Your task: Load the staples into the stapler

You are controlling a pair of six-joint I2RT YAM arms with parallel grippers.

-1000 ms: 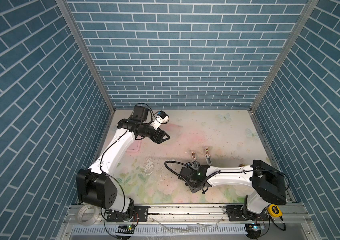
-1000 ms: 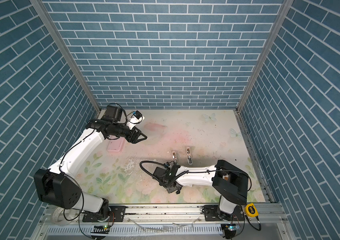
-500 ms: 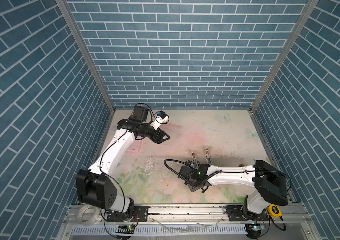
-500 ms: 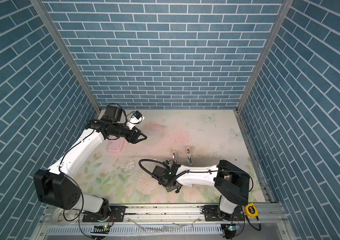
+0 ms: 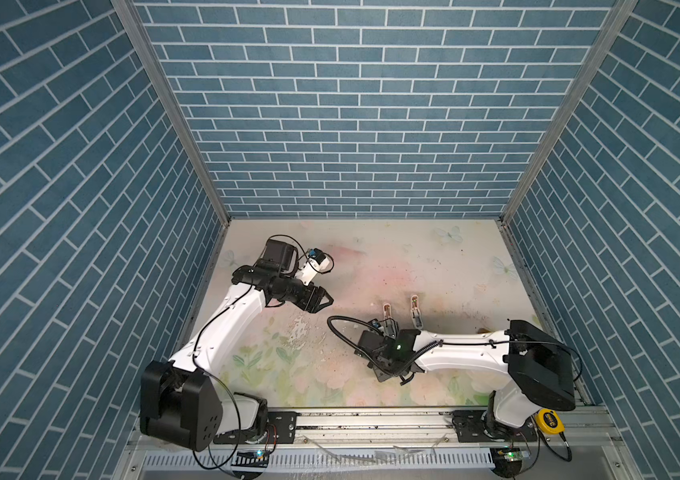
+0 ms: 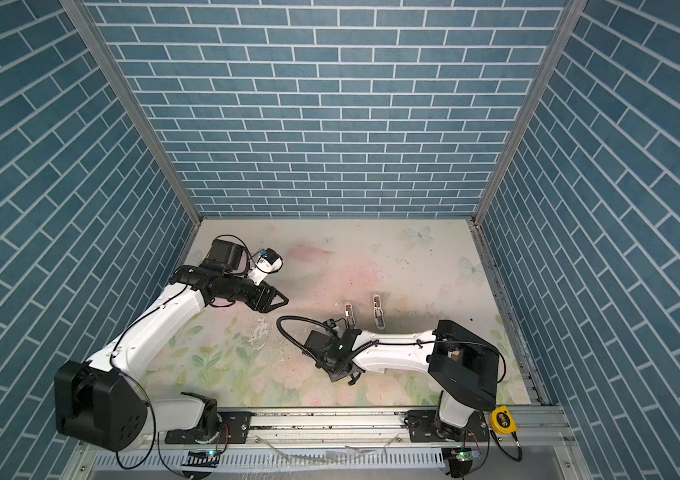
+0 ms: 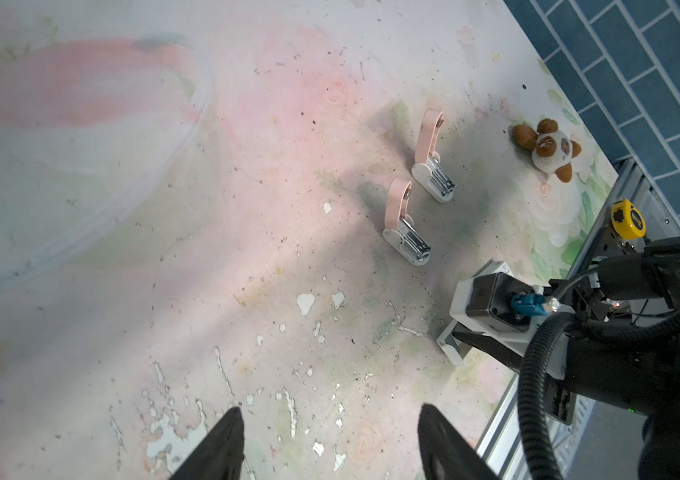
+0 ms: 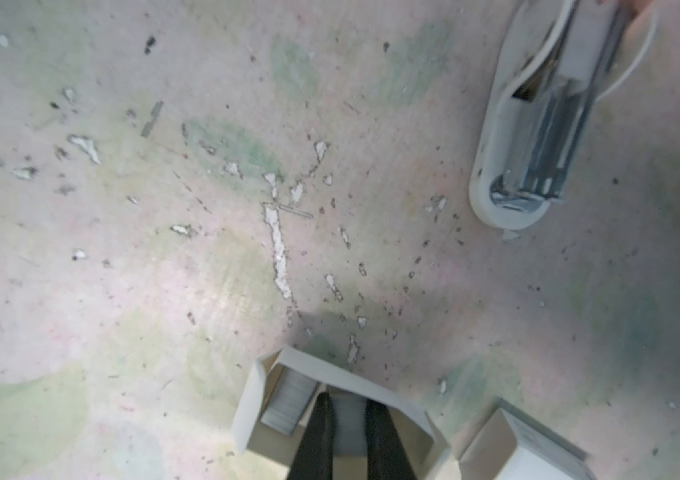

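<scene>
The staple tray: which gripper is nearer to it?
Right. The right gripper reaches into the staple tray; the left gripper hangs open, well away from it.

Two staplers (image 6: 378, 316) beside right arm (image 6: 396, 353)

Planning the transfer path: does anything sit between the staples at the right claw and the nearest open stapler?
Nothing visible. Only bare, flaked mat lies between the tray of staples, where the right claw sits, and the open stapler.
</scene>
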